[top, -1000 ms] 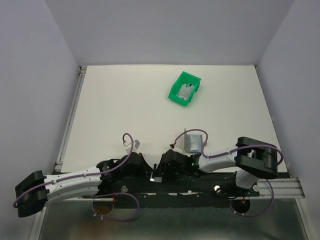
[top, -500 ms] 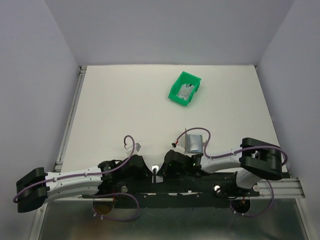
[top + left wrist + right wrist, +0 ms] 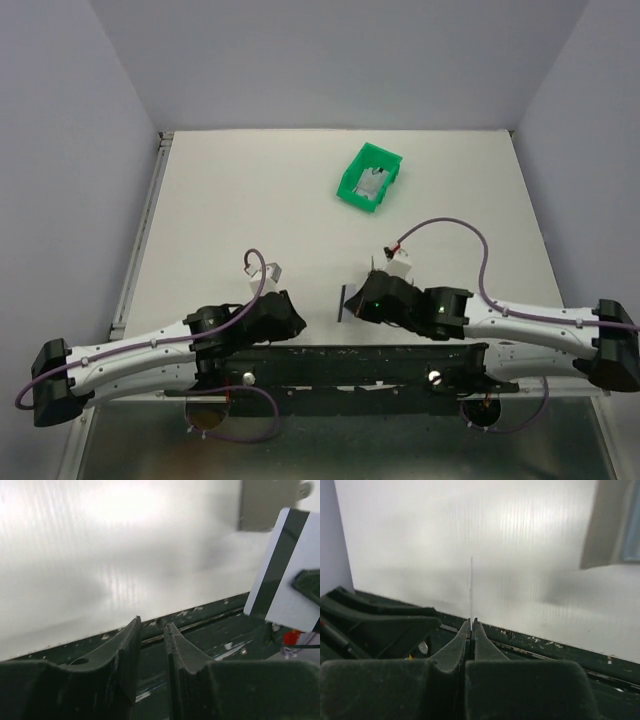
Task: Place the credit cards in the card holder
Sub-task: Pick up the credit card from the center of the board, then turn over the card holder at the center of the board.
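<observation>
My right gripper [image 3: 471, 621] is shut on a credit card [image 3: 471, 587], seen edge-on as a thin upright line. From the left wrist view that card [image 3: 280, 575] is white with a dark stripe. From above, the right gripper [image 3: 352, 303] holds the card [image 3: 344, 303] upright over the table's near edge. My left gripper [image 3: 152, 622] stands slightly open and empty over the dark base rail, just left of the card [image 3: 297, 322]. The grey-brown card holder [image 3: 270, 505] lies beyond the card, its light blue inside showing [image 3: 615, 525]. In the top view the right arm hides it.
A green plastic bin [image 3: 352, 188] sits at the back centre-right with a whitish card [image 3: 372, 183] inside. The dark base rail [image 3: 330, 362] runs along the near table edge. Purple cables loop above both wrists. Walls close in on the left, right and back.
The right gripper has shut on the card and carried it up off the base rail. The left gripper has let go of it and opened a little. The right arm has moved up and slightly rightward.
</observation>
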`<action>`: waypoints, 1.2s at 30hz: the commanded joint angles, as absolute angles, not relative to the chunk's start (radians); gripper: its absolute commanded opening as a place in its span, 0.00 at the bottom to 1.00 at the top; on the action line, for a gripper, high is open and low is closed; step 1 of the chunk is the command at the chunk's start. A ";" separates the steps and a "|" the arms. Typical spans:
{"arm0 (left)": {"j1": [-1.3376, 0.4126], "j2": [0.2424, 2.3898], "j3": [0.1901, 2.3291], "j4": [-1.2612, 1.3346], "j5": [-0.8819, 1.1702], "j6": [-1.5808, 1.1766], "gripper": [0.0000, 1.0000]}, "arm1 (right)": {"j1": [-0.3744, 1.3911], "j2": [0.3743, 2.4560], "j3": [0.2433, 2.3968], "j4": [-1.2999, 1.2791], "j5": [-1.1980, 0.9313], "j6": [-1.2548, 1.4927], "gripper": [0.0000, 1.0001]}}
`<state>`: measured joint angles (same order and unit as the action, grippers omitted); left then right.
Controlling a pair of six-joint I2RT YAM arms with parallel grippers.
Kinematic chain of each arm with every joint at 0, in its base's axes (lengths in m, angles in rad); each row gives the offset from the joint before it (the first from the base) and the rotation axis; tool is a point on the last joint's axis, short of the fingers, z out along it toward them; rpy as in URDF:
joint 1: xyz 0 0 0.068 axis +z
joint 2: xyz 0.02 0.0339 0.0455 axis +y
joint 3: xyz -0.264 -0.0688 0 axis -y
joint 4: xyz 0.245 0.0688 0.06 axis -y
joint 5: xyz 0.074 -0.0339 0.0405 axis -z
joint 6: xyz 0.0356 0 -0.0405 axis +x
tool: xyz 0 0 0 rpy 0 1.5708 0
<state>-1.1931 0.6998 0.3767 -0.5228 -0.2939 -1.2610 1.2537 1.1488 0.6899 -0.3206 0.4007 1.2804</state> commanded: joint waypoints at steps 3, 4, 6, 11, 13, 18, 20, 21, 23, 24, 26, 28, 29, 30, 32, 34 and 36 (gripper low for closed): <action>-1.109 0.912 0.653 -0.514 -0.364 -0.952 0.38 | 1.007 0.997 0.813 -0.837 0.451 1.143 0.00; -1.094 0.969 0.693 -0.497 -0.345 -0.913 0.38 | 0.962 0.980 0.815 -0.857 0.431 1.111 0.00; -1.063 1.063 0.777 -0.444 -0.299 -0.820 0.38 | 0.881 0.951 0.824 -0.909 0.414 1.077 0.00; -1.016 1.276 1.004 -0.328 -0.171 -0.614 0.34 | 0.697 0.882 0.853 -0.973 0.402 1.008 0.01; -1.008 1.366 1.095 -0.316 -0.120 -0.562 0.32 | 0.619 0.891 0.862 -0.973 0.362 0.967 0.00; -1.006 1.537 1.267 -0.315 -0.023 -0.497 0.27 | 0.522 0.928 0.876 -0.936 0.281 0.881 0.00; -1.005 1.583 1.299 -0.307 -0.005 -0.497 0.26 | 0.499 0.927 0.870 -0.896 0.247 0.848 0.00; -1.003 1.604 1.311 -0.311 0.000 -0.502 0.26 | 0.489 0.925 0.864 -0.864 0.221 0.835 0.00; -1.002 1.644 1.322 -0.308 0.050 -0.512 0.26 | 0.474 0.927 0.847 -0.800 0.174 0.799 0.00; -1.003 1.658 1.322 -0.302 0.063 -0.517 0.26 | 0.469 0.928 0.838 -0.773 0.155 0.786 0.00; -1.003 1.687 1.319 -0.282 0.098 -0.522 0.25 | 0.457 0.940 0.828 -0.744 0.126 0.775 0.00; -1.003 1.721 1.327 -0.278 0.127 -0.523 0.25 | 0.448 0.956 0.818 -0.726 0.109 0.770 0.00; -1.002 1.736 1.330 -0.278 0.136 -0.523 0.24 | 0.443 0.960 0.813 -0.718 0.098 0.769 0.00; -1.003 1.747 1.330 -0.278 0.140 -0.520 0.24 | 0.439 0.965 0.807 -0.707 0.089 0.770 0.00; -1.003 1.764 1.327 -0.282 0.141 -0.514 0.23 | 0.430 0.971 0.790 -0.680 0.069 0.770 0.00; -1.003 1.773 1.319 -0.299 0.126 -0.508 0.22 | 0.425 0.977 0.782 -0.663 0.055 0.767 0.00; -1.000 1.770 1.298 -0.310 0.107 -0.508 0.22 | 0.423 0.995 0.781 -0.650 0.035 0.758 0.00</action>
<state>-1.0069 1.7706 1.3087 -0.2943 0.0959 -0.5274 0.4320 0.9726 0.7948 -0.7147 0.1043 0.7902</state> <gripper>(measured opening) 0.228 0.012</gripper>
